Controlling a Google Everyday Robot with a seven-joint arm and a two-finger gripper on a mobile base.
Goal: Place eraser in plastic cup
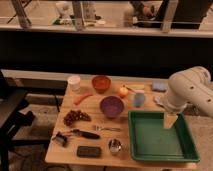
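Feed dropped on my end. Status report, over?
End effector over green tray, away from eraser. Eraser flat at front edge of table, metal cup close beside it. Nothing covers it.

The wooden bench [93, 108] carries a spread of things. Along its back edge stand a white cup [74, 82] and an orange-red bowl [101, 83], with a light blue pad [159, 86] at the far right. An orange carrot [82, 98] lies beside a purple bowl [111, 106]; a round fruit [123, 91] and the blue plastic cup [139, 100] sit just right of it. Dark grapes [75, 117] lie on the left, a black-handled utensil [77, 135] below them. At the front edge the eraser [89, 151] lies flat beside a small metal cup [115, 146]. A green tray [186, 145] fills the right side, and the tool [170, 120] hangs above it.
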